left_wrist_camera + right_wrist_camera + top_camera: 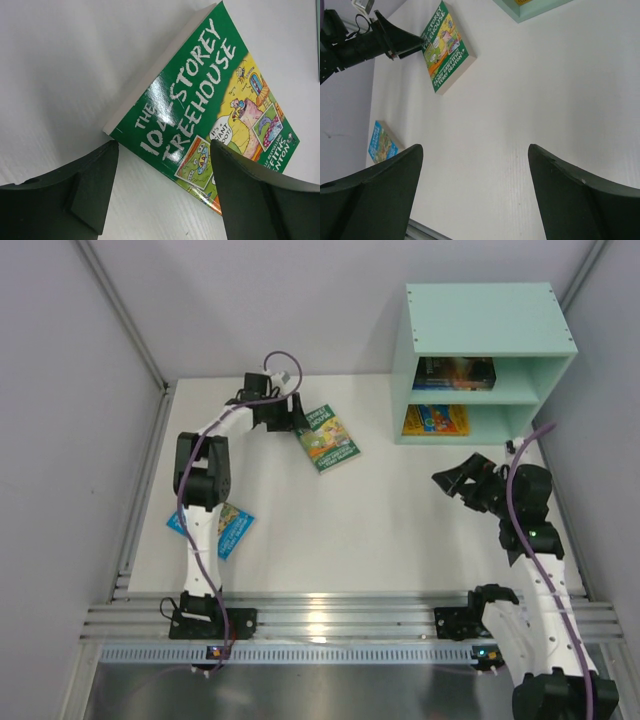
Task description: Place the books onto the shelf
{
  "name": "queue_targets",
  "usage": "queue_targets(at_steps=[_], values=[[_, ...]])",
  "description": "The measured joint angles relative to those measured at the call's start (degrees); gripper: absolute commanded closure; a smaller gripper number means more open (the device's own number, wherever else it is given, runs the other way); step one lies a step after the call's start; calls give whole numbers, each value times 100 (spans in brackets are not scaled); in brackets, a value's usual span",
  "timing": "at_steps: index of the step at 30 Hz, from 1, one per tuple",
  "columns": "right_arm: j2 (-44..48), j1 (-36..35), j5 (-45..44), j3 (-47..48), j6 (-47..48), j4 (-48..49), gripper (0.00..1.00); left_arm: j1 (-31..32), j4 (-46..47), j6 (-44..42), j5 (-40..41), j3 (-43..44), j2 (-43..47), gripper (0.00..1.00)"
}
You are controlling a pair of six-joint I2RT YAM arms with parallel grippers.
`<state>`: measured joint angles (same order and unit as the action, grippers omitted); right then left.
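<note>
As the left arm (212,440) stretches far, end effector (298,421) agape at green book (331,441).

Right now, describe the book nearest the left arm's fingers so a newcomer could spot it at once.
Start at the mint-green wooden shelf at the white table's far right, then look left to the left arm's black fingers. A thick green paperback lies flat at their tips. Unlike the light blue paperback nearer that arm's base, its cover has white "Treehouse" lettering and yellow cartoons.
</note>
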<state>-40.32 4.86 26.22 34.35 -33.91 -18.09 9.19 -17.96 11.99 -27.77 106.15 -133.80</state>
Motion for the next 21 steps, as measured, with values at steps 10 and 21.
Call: queue_targets(at_steps=[10,21], values=[[94,0,-66,0,122,-293,14,35,721,282,-555,-439,17,28],[645,0,-66,-4,199,-769,14,328,896,131,422,-1366,730,20]])
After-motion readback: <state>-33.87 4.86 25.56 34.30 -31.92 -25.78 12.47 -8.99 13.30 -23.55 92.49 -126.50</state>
